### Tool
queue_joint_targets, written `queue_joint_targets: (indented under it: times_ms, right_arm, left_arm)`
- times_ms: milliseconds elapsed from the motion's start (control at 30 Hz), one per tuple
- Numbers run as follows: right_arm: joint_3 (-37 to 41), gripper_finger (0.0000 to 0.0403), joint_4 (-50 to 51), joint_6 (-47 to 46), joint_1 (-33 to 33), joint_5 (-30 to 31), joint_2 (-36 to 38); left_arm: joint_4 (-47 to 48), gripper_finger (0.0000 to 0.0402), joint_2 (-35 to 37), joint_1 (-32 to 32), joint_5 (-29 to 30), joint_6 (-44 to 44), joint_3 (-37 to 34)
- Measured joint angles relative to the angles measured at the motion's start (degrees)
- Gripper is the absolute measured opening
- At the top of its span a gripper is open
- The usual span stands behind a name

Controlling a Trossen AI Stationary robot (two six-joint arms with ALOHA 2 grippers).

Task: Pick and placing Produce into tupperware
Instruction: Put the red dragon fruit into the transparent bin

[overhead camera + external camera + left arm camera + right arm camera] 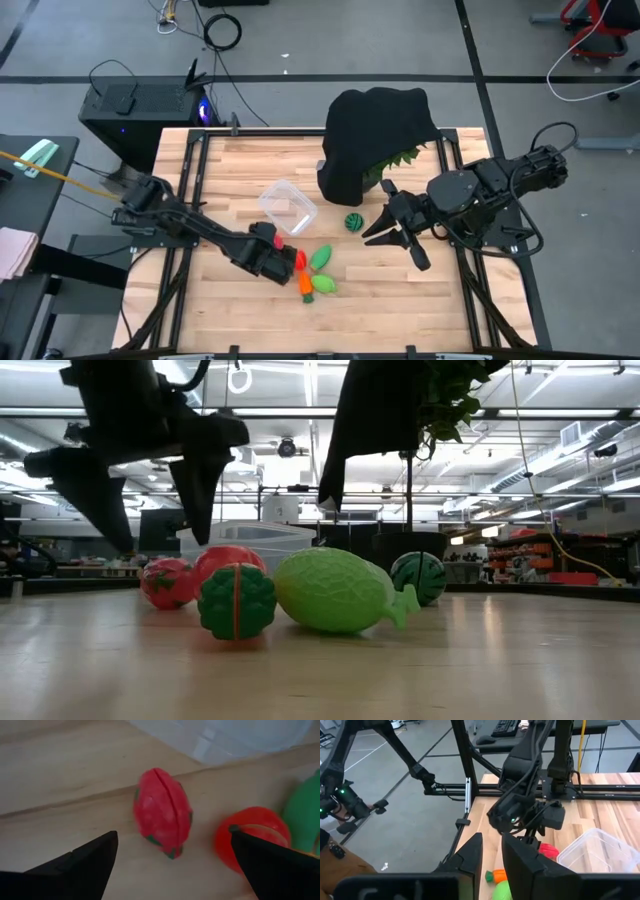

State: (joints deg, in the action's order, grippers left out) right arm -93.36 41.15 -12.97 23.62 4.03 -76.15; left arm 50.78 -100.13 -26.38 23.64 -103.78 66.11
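Note:
The clear tupperware (288, 207) stands near the table's middle, with nothing inside that I can see. Toward the near edge lie two red toys (297, 260), two light green ones (322, 257) and an orange one (306, 288); the striped ball (354, 222) lies to their right. My left gripper (275, 255) is open and low over the red toys. In the left wrist view its fingers stand on either side of the strawberry-like red toy (162, 812), with the rounder red toy (252, 837) beside one finger. My right gripper (395, 240) is open, right of the ball.
A black cloth (375, 135) covers spiky green leaves (400, 158) at the far right of the table, just behind the right gripper. Black frame rails (190, 160) run along the table's left and right sides. Bare wood lies near the front edge.

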Motion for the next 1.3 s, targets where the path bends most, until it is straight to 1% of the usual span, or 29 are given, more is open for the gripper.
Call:
queue_joint_targets:
  times_ms: [100, 333, 867, 1133, 1300]
  right_arm:
    - [0.0, 0.008, -0.1, 0.02, 0.0, 0.0, 0.24]
    - [0.0, 0.0082, -0.22, -0.31, 0.0, 0.0, 0.34]
    - [0.0, 0.0079, -2.87, -0.38, 0.02, 0.0, 0.36]
    - [0.0, 0.0079, -3.49, -0.39, 0.02, 0.0, 0.36]
    - [0.0, 0.0079, -3.61, -0.39, 0.02, 0.0, 0.36]
  left_arm:
    - [0.55, 0.0397, -1.44, -1.1, 2.22, -3.29, 0.0]
    - [1.69, 0.0396, -4.96, -1.8, 3.34, -6.57, 0.0]
    - [-0.66, 0.0396, -9.44, -0.5, 3.77, -6.66, 0.0]
    - [-1.15, 0.0396, -10.52, -0.4, 3.78, -7.0, 0.0]
    - [-1.22, 0.0396, -10.65, -0.4, 6.39, -8.98, 0.0]
